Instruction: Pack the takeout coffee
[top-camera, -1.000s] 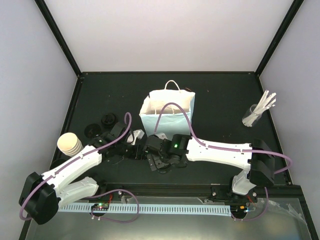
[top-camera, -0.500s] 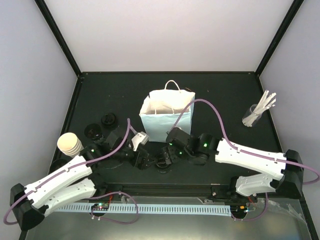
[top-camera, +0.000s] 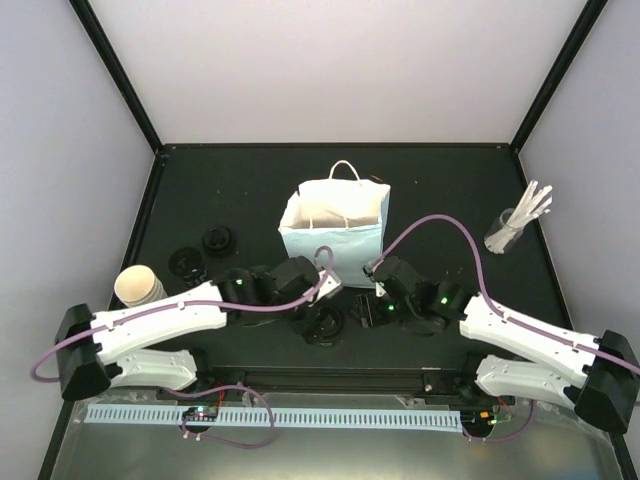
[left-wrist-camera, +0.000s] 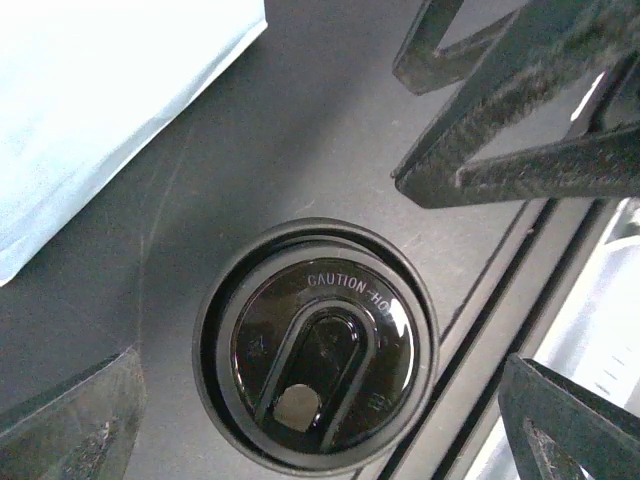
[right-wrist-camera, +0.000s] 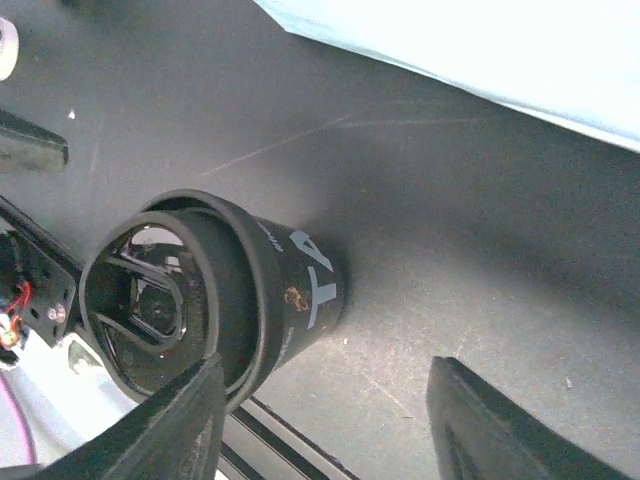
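Left wrist view is filled at lower centre by the black plastic lid (left-wrist-camera: 320, 345) of the takeout cup (right-wrist-camera: 300, 290), which stands upright on the dark table (left-wrist-camera: 300, 150). It is just below the light-blue paper bag (left-wrist-camera: 110, 110) in the upper left. The left gripper (left-wrist-camera: 320, 365) hangs directly above the lid with its fingers (left-wrist-camera: 70, 420) spread wide to either side, and nothing is clasped. The cup is judged light and thin-walled, so it could be crushed by a hard squeeze. The glossy lid is judged slippery and liable to pop off. Hold is therefore best taken on the wall just under the lid rim, with the cup kept level. In the right wrist view the cup appears at left centre as a dark tapered body with pale lettering, capped by the round lid with its raised sip tab. The right gripper (right-wrist-camera: 325, 370) is parted and bare table shows between its fingers (right-wrist-camera: 500, 420). One finger lies just beside the cup, though contact cannot be told. In the top external view, loose black lids (top-camera: 185, 262) and a stack of cream paper cups (top-camera: 140, 287) lie farther up at the left. A glass of white sticks (top-camera: 510, 232) stands at the upper right.
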